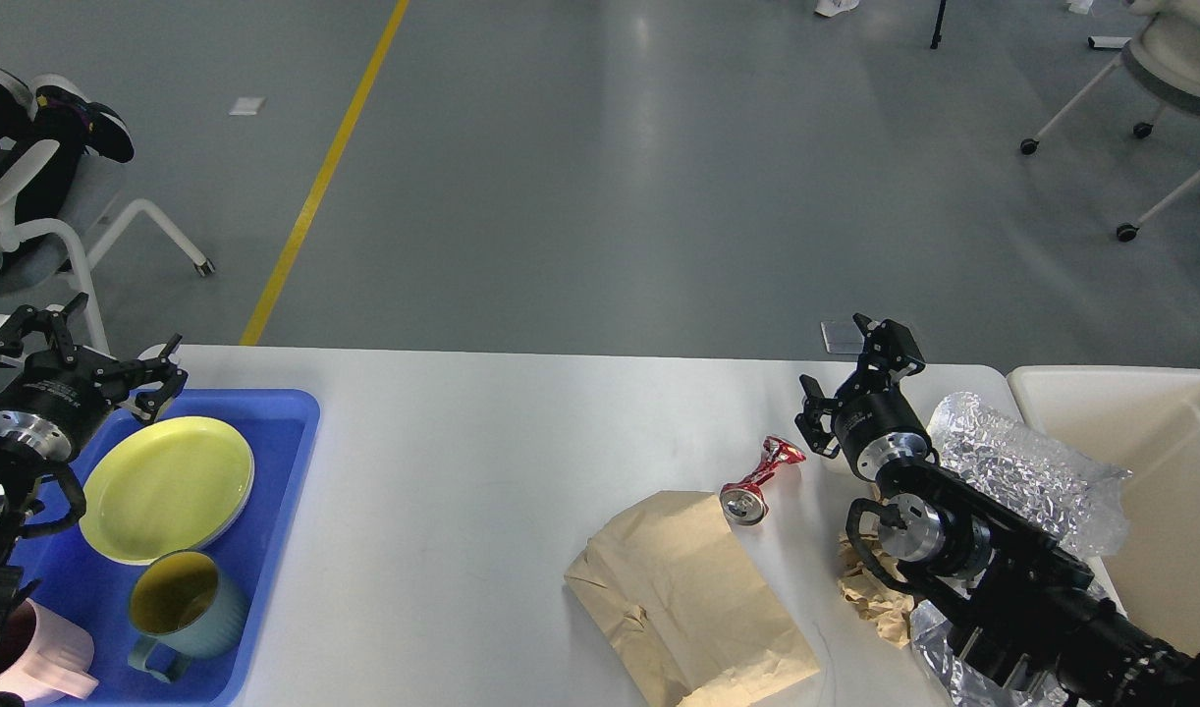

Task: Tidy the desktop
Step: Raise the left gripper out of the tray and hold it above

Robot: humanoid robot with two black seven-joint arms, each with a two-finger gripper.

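Head view. The desktop [482, 462] spans the lower half of the frame, its far edge meeting grey floor.

Left arm: enters at the lower left edge and rises over the near corner of the blue tray [276, 491]. The left gripper [84, 344] sits above the tray's far left corner, fingers pointing away from the camera toward the desktop's far edge. Its jaws stand wide apart and hold nothing. The wrist's silver collar lies to the left of the yellow plate [168, 486].

Right arm: enters at the lower right corner and runs diagonally up and left across the desktop's right end. The right gripper [850, 368] is at the far end, near the desktop's far edge, fingers tilted up and away. Its jaws are spread and empty. The arm passes over crumpled brown paper [870, 599] and alongside a roll of clear bubble wrap [1027, 471].

Objects on the desktop: a crushed red can [757, 481] lies on its side just left of the right wrist, its near end touching the top corner of a creased brown paper bag [683, 594]. In the tray, a teal mug [178, 609] stands near the plate; a pink mug [40, 658] is partly hidden by the left arm. A beige bin [1150, 452] stands at the right edge.
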